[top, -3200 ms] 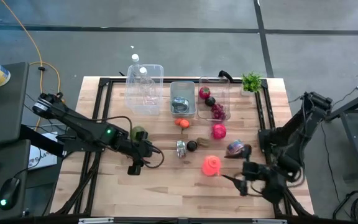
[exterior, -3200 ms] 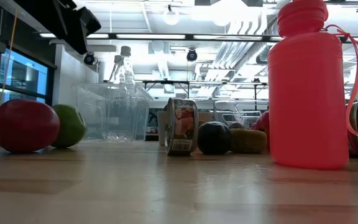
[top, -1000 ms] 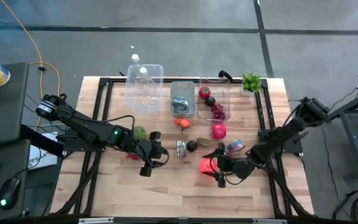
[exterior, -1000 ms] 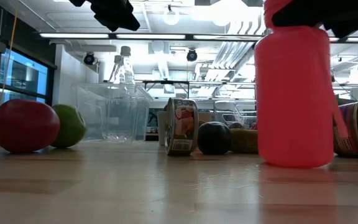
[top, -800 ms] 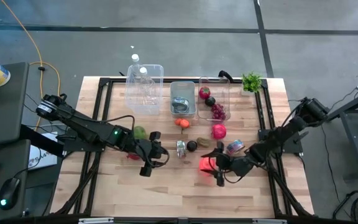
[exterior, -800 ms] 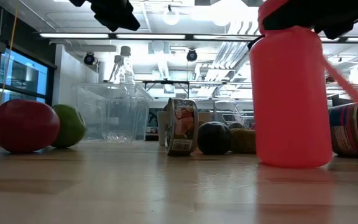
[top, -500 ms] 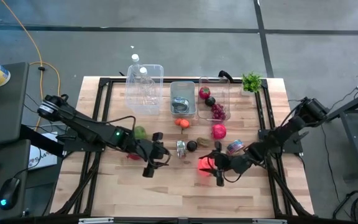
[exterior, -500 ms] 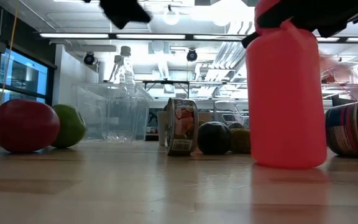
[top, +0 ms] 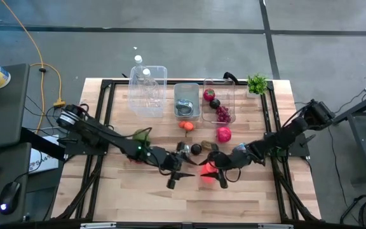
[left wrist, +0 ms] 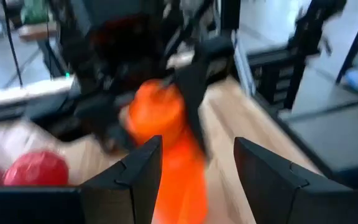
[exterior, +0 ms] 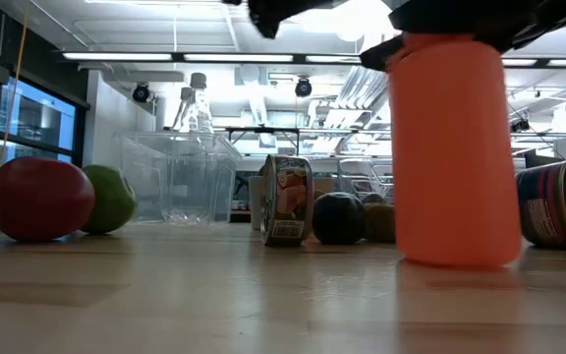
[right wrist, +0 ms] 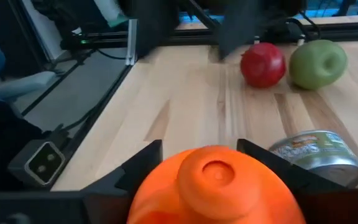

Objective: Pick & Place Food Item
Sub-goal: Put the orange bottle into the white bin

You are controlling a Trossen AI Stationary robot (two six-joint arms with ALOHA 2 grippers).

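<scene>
The orange bottle stands upright on the wooden surface, long axis vertical, cap up, near the front middle. The right hand holds it at the top. The left hand is just beside it, fingers half apart and probably holding nothing. A tin can lies behind.

An orange bottle stands upright on the wooden table, with a red apple and green apple side by side.
</scene>
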